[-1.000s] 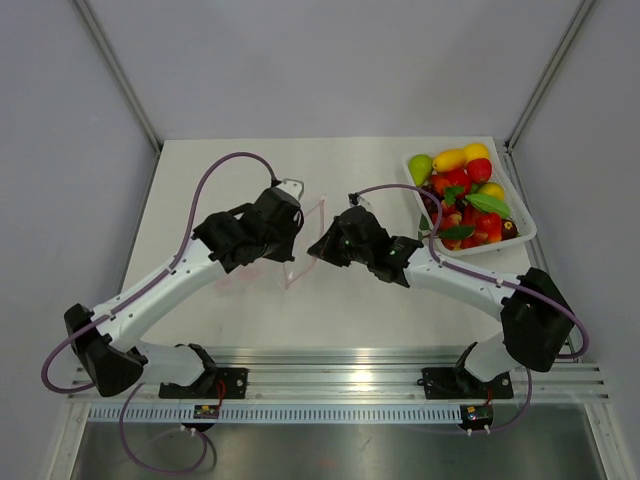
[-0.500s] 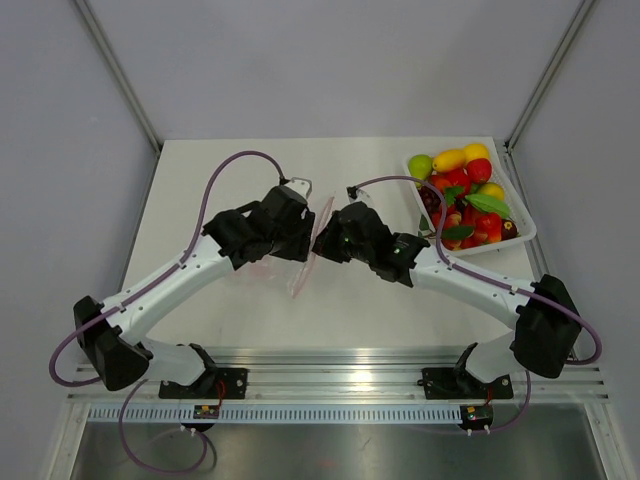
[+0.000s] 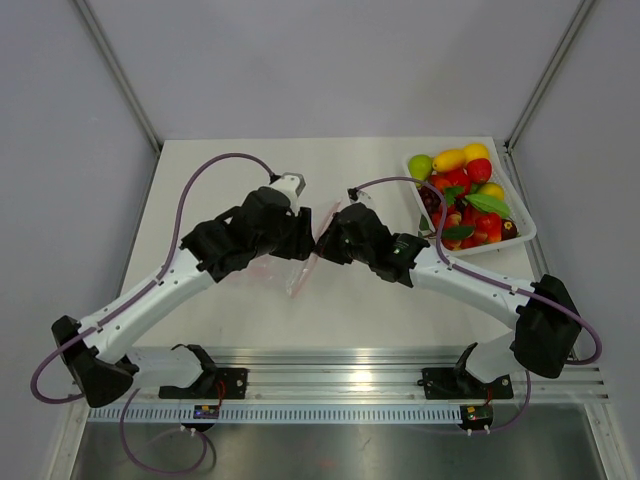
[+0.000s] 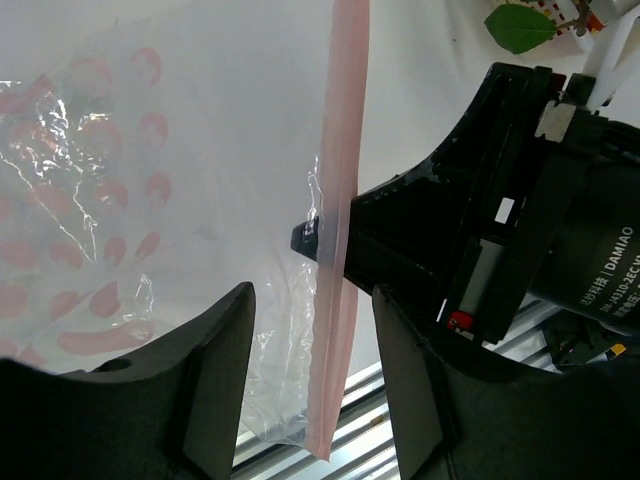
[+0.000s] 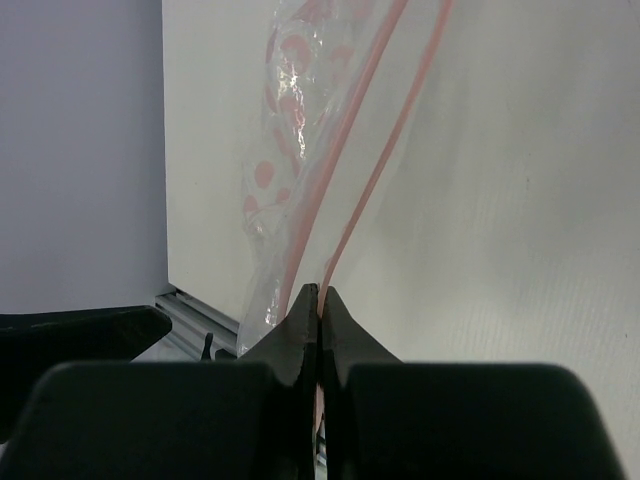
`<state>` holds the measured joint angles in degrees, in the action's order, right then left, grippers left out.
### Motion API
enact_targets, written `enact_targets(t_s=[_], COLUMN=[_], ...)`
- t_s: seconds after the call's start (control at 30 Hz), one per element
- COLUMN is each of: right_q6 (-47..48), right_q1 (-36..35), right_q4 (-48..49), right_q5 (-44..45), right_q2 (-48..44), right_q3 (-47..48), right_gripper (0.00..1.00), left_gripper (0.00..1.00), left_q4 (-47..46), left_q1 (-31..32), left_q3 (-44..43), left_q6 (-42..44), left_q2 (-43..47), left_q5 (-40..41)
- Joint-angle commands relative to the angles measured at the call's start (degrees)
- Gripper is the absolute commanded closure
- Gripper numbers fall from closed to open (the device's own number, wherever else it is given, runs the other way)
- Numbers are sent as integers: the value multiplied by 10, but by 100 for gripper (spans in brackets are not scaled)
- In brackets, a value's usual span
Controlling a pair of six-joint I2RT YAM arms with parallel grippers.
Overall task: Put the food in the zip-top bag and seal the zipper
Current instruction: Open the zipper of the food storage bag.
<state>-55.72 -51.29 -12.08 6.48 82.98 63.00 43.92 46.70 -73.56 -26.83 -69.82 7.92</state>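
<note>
Two fingers (image 4: pixel 215 380) of the left gripper (image 4: pixel 312 300) stand wide apart either side of the pink zipper (image 4: pixel 345 120) on the clear bag (image 4: pixel 150 150) over the middle of the table (image 3: pixel 200 170), the right gripper (image 5: pixel 318 297) pinches that zipper tight, and the food (image 3: pixel 465 190) lies in the tray (image 3: pixel 527 233) far right.

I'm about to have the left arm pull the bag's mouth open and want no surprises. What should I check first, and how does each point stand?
1. Right gripper clamped on the zipper: ok, jaws closed on one pink strip.
2. Left gripper holding the zip-top bag: not ok, jaws stand apart.
3. Mouth unzipped: ok, two pink strips diverge in the right wrist view.
4. Food waiting in the tray: ok, none visible in the bag.
5. Left jaws lined up on the free lip alone: cannot tell.
</note>
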Motion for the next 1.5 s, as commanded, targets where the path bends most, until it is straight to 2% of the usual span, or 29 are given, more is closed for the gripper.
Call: enact_targets(t_s=[0.0, 0.2, 0.6, 0.77, 0.8, 0.83, 1.17, 1.47], right_q6=[-2, -4, -10, -7, -5, 3, 111, 184], right_q1=[-6, -6, -7, -6, -5, -4, 75, 78], right_q4=[10, 9, 0, -10, -13, -26, -158, -239], right_q5=[8, 6, 7, 13, 17, 27, 57, 99], right_q2=[-21, -31, -57, -67, -69, -71, -73, -13], right_q3=[18, 19, 3, -9, -10, -10, 19, 81], right_gripper=[100, 100, 100, 100, 100, 100, 100, 100], left_gripper=[47, 47, 66, 83, 96, 100, 100, 100], left_q4=[-25, -6, 25, 34, 36, 39, 99, 106], left_q1=[7, 18, 19, 18, 18, 18, 12, 0], left_q3=[9, -1, -28, -42, -52, -56, -141, -190], left_q6=[11, 27, 35, 36, 35, 32, 8, 11], left_q2=[-11, -50, -98, -103, -105, -107, -119, -187], left_q5=[-32, -27, 70, 82, 81, 79, 24, -36])
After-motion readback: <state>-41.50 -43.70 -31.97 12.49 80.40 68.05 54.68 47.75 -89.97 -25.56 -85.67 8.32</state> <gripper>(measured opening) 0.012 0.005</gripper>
